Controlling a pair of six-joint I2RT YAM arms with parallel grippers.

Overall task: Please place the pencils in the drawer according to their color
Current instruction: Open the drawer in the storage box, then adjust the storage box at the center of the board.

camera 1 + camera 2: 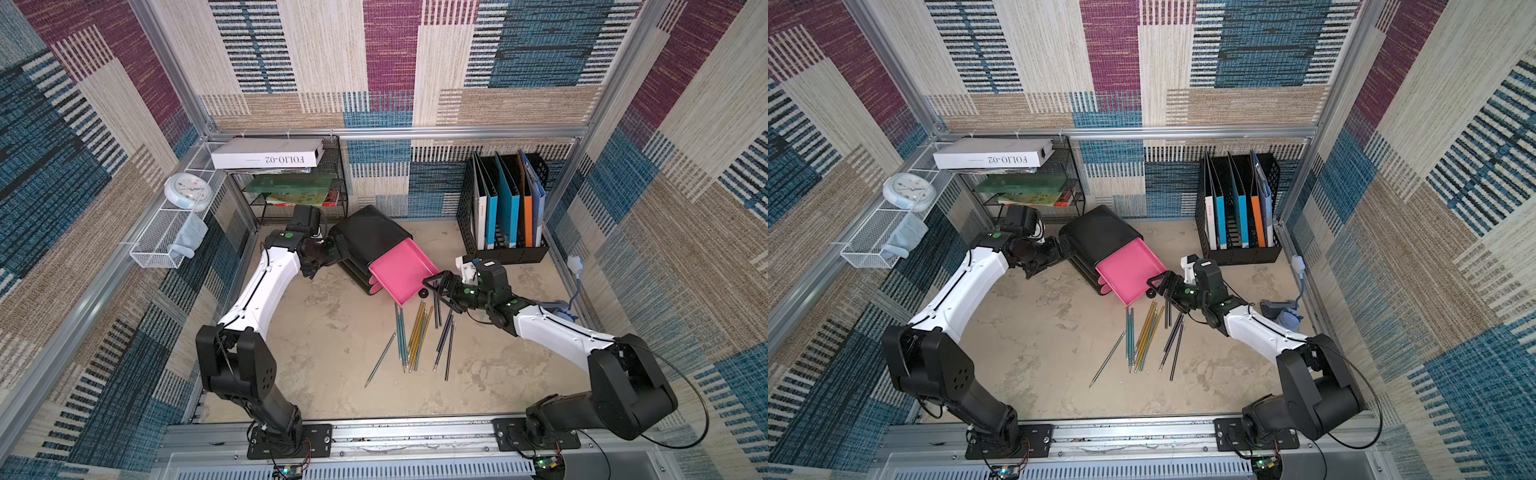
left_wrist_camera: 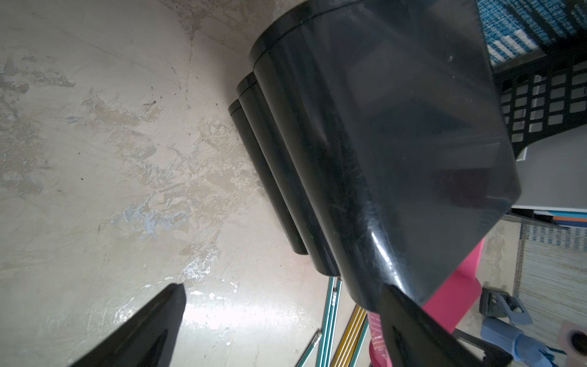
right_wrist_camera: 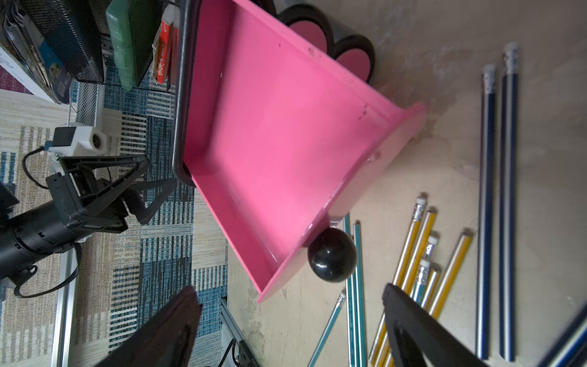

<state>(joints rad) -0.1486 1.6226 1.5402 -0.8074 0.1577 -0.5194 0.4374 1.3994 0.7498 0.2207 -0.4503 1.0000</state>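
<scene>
Mottled beige tabletop (image 1: 324, 357) forms the floor of a cell walled in patchwork carpet. Near its middle stands a black cabinet (image 1: 365, 235). Its top pink drawer (image 1: 401, 270) is pulled far out, with a round black knob (image 1: 423, 294) on the front.

The pencils (image 1: 417, 336) all lie on the tabletop just in front of that drawer, fanned away from it. The teal ones (image 1: 400, 336) are on the left arm's side, their ends reaching the drawer's front near the knob. The yellow ones (image 1: 419, 332) are packed beside them, and the dark navy ones (image 1: 445, 336) lie slightly apart toward the right arm's side. One more teal pencil (image 1: 380, 359) lies slanted alone, left of the group.

The left gripper (image 2: 284, 287) sits at the cabinet's back end, opposite the drawer, with its jaws spread wide on nothing. One finger (image 2: 413, 333) overlaps the cabinet's corner, and I cannot tell whether it touches. The right gripper (image 3: 289, 289) hovers just beside the drawer's front, near the knob, released and empty.

Behind the drawer stand a file rack (image 1: 469, 232) and a wire shelf (image 1: 336, 178).
</scene>
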